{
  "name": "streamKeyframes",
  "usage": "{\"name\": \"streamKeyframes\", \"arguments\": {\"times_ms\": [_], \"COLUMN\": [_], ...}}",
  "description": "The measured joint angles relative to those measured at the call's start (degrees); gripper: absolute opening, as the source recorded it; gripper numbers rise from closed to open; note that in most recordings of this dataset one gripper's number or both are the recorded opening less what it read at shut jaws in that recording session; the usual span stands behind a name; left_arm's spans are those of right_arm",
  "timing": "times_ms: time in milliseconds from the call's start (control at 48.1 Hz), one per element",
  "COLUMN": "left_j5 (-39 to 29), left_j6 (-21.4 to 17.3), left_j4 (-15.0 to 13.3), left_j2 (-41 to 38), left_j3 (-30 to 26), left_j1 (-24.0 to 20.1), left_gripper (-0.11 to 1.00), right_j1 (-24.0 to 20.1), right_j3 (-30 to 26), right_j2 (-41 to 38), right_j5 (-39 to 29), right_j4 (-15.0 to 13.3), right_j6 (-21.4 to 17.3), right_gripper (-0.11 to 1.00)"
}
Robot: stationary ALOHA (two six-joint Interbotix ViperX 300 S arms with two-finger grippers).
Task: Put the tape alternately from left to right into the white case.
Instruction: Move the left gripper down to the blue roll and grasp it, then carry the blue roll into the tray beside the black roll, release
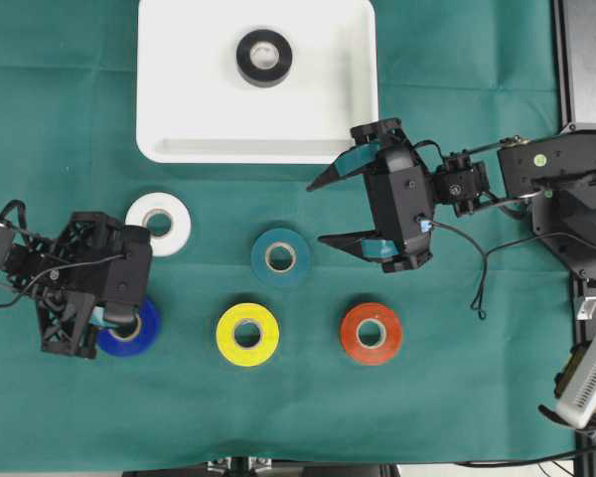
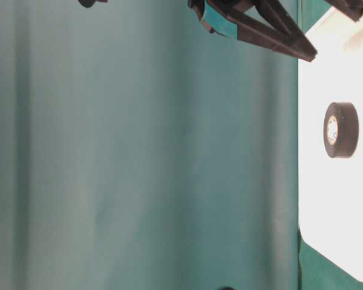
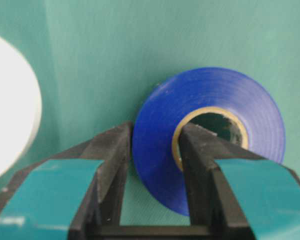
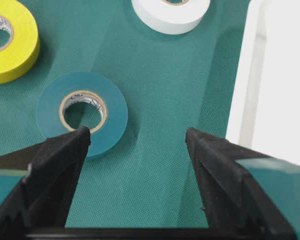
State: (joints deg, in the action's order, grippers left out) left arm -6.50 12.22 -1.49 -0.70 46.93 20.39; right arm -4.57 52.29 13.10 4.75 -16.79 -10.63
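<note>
**Left gripper clamps the blue roll while the black roll lies in the case**

The left gripper [image 3: 155, 165] is closed on the blue tape roll [image 3: 210, 135]. One finger stands inside the cardboard core and the other presses on the outer wall, so the ring of the roll is pinched between them. In the overhead view this roll [image 1: 134, 333] is at the left side of the green cloth [image 1: 457, 397], partly hidden under the gripper, and it lies on the cloth.

The right gripper [image 1: 323, 212] hangs just below the right corner of the white case [image 1: 179, 119], with its jaws spread wide and nothing between them. Its wrist camera looks down on bare cloth between the fingers.

The black tape roll [image 1: 264, 57] lies flat inside the white case, near the upper middle, apart from the rim.

The other rolls rest on the cloth below the case. The white tape roll [image 1: 159, 224] is just above the left gripper. The teal tape roll [image 1: 280, 256] is in the middle, near the right gripper. The yellow tape roll [image 1: 247, 334] and the red-orange tape roll [image 1: 371, 333] lie in the lower row, well apart from each other.
</note>
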Motion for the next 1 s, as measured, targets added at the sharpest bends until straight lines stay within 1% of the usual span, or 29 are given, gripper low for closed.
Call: {"name": "streamKeyframes", "arguments": {"times_ms": [249, 333, 561, 707, 894, 998], "left_j5": [0.1, 0.1, 0.1, 0.1, 0.1, 0.1], "left_j6": [-0.5, -0.5, -0.8, -4.5, -10.9, -13.4], "left_j4": [0.0, 0.0, 0.1, 0.1, 0.2, 0.2], "left_j2": [1.2, 1.2, 1.2, 1.8, 3.2, 4.0], "left_j3": [-4.8, -5.7, -6.0, -6.0, -5.9, -6.0], "left_j1": [-0.7, -2.4, -9.2, -13.0, -17.3, -20.2], "left_gripper": [-0.03, -0.03, -0.03, -0.03, -0.03, -0.03], "right_j1": [0.0, -0.1, 0.0, 0.0, 0.0, 0.0], "right_j3": [0.0, 0.0, 0.0, 0.0, 0.0, 0.0], "right_j2": [0.0, 0.0, 0.0, 0.0, -0.5, -1.0], "right_j5": [0.0, 0.0, 0.0, 0.0, 0.0, 0.0], "right_j4": [0.0, 0.0, 0.0, 0.0, 0.1, 0.0], "right_j6": [0.0, 0.0, 0.0, 0.0, 0.0, 0.0], "right_gripper": [0.81, 0.81, 0.81, 0.81, 0.81, 0.81]}}
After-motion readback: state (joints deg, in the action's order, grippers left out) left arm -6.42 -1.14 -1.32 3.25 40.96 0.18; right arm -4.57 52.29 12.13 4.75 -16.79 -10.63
